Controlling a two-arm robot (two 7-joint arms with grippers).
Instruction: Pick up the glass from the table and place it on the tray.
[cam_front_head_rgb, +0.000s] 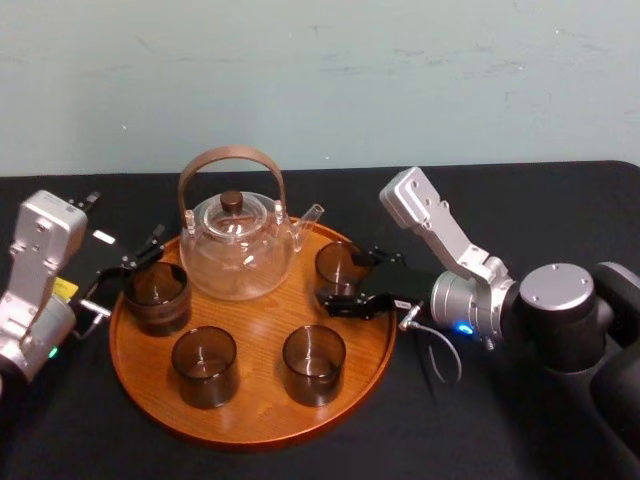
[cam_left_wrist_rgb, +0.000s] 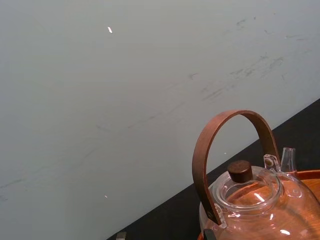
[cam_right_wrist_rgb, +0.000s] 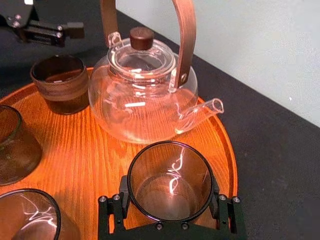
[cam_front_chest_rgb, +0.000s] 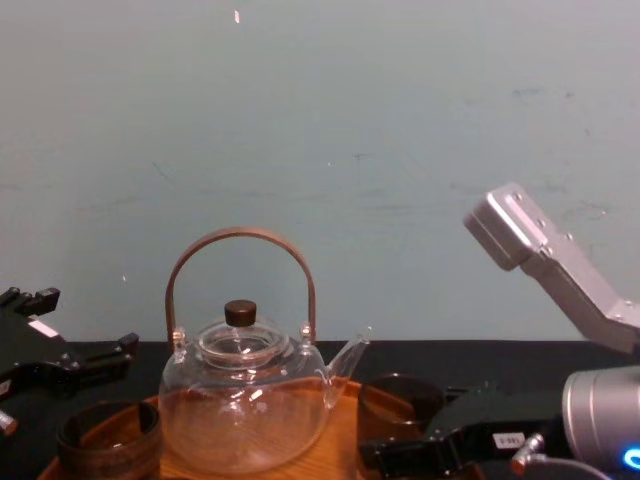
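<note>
The glass (cam_front_head_rgb: 338, 268) is a dark smoky tumbler standing upright on the back right of the round wooden tray (cam_front_head_rgb: 260, 330), near the teapot's spout. My right gripper (cam_front_head_rgb: 362, 281) reaches in from the right and is shut on the glass, one finger on each side. In the right wrist view the glass (cam_right_wrist_rgb: 170, 182) sits between the black fingers (cam_right_wrist_rgb: 114, 210), its base on the tray (cam_right_wrist_rgb: 90, 160). My left gripper (cam_front_head_rgb: 125, 278) is open at the tray's left rim, beside the brown cup (cam_front_head_rgb: 157, 296). The black table (cam_front_head_rgb: 520, 200) surrounds the tray.
A clear glass teapot (cam_front_head_rgb: 238, 245) with an arched brown handle stands at the tray's back, close to the held glass. Two more smoky tumblers (cam_front_head_rgb: 205, 365) (cam_front_head_rgb: 313, 363) stand on the tray's front. The teapot (cam_left_wrist_rgb: 255, 200) shows in the left wrist view.
</note>
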